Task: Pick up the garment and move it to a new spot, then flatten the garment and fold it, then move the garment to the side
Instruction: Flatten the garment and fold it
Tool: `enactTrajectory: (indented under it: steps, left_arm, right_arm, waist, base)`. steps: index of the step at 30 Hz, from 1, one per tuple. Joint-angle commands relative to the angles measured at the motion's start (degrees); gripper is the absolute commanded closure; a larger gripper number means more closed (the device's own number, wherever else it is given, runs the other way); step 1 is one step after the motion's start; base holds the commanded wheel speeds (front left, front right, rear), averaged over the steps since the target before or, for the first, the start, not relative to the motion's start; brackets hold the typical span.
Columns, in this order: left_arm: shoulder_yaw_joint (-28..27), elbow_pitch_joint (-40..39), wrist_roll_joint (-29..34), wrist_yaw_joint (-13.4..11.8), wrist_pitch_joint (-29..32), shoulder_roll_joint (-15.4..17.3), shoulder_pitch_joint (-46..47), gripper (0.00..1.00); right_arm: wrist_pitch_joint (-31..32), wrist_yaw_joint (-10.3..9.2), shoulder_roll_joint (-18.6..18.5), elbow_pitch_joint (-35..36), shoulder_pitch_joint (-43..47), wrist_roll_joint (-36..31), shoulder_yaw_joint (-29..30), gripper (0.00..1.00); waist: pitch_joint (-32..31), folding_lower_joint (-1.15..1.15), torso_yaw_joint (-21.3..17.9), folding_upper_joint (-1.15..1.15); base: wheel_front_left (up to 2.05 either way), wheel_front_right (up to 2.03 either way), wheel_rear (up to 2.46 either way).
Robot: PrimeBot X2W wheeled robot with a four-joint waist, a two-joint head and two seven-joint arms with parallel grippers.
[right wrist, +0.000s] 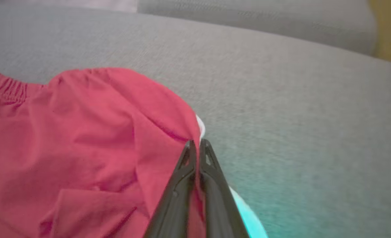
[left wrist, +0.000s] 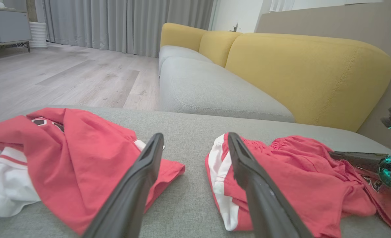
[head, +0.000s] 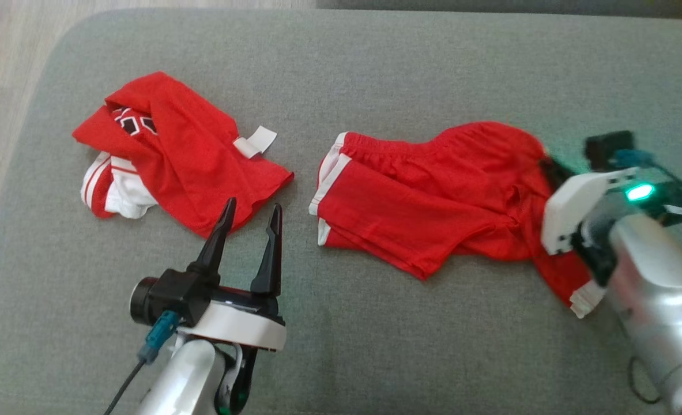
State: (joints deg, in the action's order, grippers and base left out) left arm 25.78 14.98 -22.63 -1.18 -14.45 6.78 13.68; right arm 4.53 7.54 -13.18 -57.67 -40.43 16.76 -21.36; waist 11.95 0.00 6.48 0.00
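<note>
Well, red jersey (head: pixel 168 155), white label (head: pixel 255 141) unreadable, right gripper (right wrist: pixel 197 143) pinching shorts (head: pixel 421 196)

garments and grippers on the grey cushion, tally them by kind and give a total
red garments: 2 (crumpled top, shorts)
grippers: 2 (left gripper open, right gripper shut on the shorts)
total: 4

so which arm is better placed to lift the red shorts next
Right. The right claw is pinched shut on the edge of the shorts, with cloth between its fingers. The left claw is open and holds nothing, hovering by the jersey.
</note>
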Motion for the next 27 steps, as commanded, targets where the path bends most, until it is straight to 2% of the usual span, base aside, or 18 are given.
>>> enactTrajectory:
  steps: [1,9,13,16,21,27]
  left_arm:
    - [-2.5,-1.4,0.7,0.3,-0.5,0.0,1.2,0.00]
    - [-3.5,-1.3,1.0,0.8,-0.5,-0.8,0.0,0.00]
    - [-4.5,-1.4,1.0,1.0,-0.5,-1.3,-1.5,0.00]
    - [-5.4,-1.9,1.0,1.0,-0.5,-1.5,-2.3,0.00]
    - [-6.6,-2.5,1.2,1.1,-0.5,-1.7,-3.4,0.00]
    - [-6.5,-2.2,1.4,1.7,-0.5,-2.3,-4.1,0.00]
  right_arm:
    - [-3.3,-0.05,-2.2,1.4,-1.8,0.5,-0.3,1.00]
    - [-10.0,-0.05,-7.5,0.1,-9.9,-2.6,3.2,1.00]
    - [-13.8,-0.05,-10.9,-0.2,-17.5,-7.6,6.2,1.00]
    - [-15.5,-0.05,-11.5,0.7,-21.5,-11.2,6.9,1.00]
    - [-16.9,-0.05,-9.1,3.7,-22.5,-16.0,5.8,1.00]
    - [-16.7,-0.05,-2.4,7.2,-12.2,-19.7,1.1,1.00]
  waist:
    - [-0.9,0.00,-0.1,0.00]
    - [-4.0,0.00,-0.4,0.00]
    - [-6.3,0.00,-0.6,0.00]
    - [-7.0,0.00,-1.0,0.00]
    - [-7.5,0.00,-1.8,0.00]
    - [-7.2,0.00,-2.2,0.00]
  base:
    - [0.00,0.00,0.00]
    - [0.00,0.00,0.00]
    - [0.00,0.00,0.00]
    - [0.00,0.00,0.00]
    - [0.00,0.00,0.00]
    - [0.00,0.00,0.00]
